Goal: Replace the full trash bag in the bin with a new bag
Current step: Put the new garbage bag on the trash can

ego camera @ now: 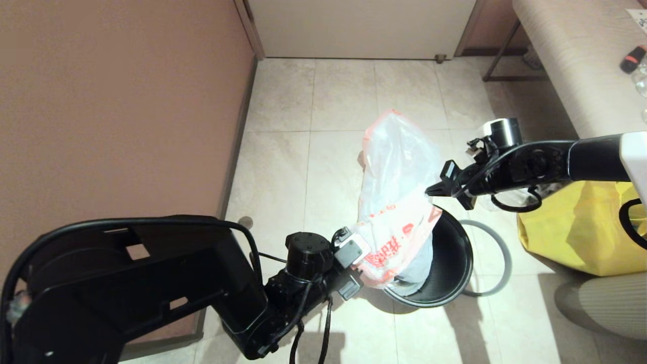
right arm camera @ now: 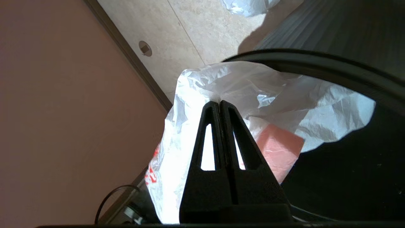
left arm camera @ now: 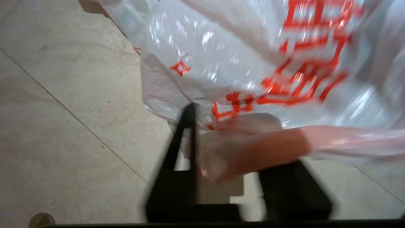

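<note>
The new bag [ego camera: 399,167], thin white plastic with red-orange print and a pink-orange edge, hangs stretched between my two grippers over the black bin [ego camera: 452,253]. Its lower part drops inside the bin's left side. My right gripper [ego camera: 430,190] is above the bin's far rim, shut on a pinch of the bag [right arm camera: 253,82]. My left gripper [ego camera: 356,268] is at the bin's near-left side. There, its fingers [left arm camera: 190,126] stand apart, with the bag's bunched pink edge [left arm camera: 253,148] between them. The bin's grey ring [ego camera: 505,263] lies on the floor to the right. The full trash bag does not show clearly.
A yellow tote [ego camera: 571,232] stands right of the bin and ring. A brown wall [ego camera: 116,116] runs along the left, with a round door stop [ego camera: 245,221] at its foot. A bench [ego camera: 571,60] fills the upper right. A scrap of pale plastic [right arm camera: 250,4] lies on the tiles.
</note>
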{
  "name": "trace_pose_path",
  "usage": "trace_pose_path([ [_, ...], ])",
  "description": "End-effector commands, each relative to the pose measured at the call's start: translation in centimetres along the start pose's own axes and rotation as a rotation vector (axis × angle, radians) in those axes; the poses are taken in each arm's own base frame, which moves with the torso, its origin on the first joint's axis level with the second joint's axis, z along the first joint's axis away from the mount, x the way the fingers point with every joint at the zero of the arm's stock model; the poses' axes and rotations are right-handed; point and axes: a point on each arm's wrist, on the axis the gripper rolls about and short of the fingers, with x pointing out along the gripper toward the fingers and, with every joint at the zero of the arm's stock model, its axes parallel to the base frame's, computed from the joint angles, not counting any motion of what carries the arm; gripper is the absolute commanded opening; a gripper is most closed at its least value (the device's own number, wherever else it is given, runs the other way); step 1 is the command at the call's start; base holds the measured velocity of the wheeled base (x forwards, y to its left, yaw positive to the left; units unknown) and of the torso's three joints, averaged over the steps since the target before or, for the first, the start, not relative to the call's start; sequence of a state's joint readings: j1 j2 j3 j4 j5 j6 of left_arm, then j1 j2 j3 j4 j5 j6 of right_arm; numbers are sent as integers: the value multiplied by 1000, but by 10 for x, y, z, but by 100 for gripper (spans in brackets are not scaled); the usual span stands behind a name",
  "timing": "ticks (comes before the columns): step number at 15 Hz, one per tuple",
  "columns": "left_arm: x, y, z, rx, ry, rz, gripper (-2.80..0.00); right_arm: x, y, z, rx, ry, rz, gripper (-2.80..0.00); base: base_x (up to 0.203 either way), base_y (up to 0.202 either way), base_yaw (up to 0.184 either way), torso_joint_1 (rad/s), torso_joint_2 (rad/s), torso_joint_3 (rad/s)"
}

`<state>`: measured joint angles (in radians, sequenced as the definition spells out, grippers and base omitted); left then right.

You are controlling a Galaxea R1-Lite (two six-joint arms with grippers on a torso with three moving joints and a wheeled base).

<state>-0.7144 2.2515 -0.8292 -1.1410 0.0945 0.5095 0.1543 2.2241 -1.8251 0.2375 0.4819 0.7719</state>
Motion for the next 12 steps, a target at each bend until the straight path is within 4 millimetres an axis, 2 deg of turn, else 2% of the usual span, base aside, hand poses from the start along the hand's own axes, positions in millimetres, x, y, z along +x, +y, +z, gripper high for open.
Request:
trace_pose_path([
  [1,0,5,6,-5,-40,33,-280,-2,1,-2,9,11,-6,-280,0,0,0,0,0,0],
  [4,-2,12,31,-48,-125,61,-280,-3,-2,-6,22,36,-44,-280,0,0,0,0,0,0],
  [7,-3,0,37,-98,-142,26,-280,-13,-5,-16,64,75,-172,-280,0,0,0,0,0,0],
  [9,-4,0,42,-119,-159,25,-280,-19,-7,-21,62,112,-228,-280,0,0,0,0,0,0],
  [10,-3,-1,41,-120,-154,21,-280,-20,-6,-19,58,108,-218,0,0,0,0,0,0,0],
  [12,-4,-3,41,-121,-153,18,-280,-27,0,-16,55,92,-200,0,0,0,0,0,0,0],
])
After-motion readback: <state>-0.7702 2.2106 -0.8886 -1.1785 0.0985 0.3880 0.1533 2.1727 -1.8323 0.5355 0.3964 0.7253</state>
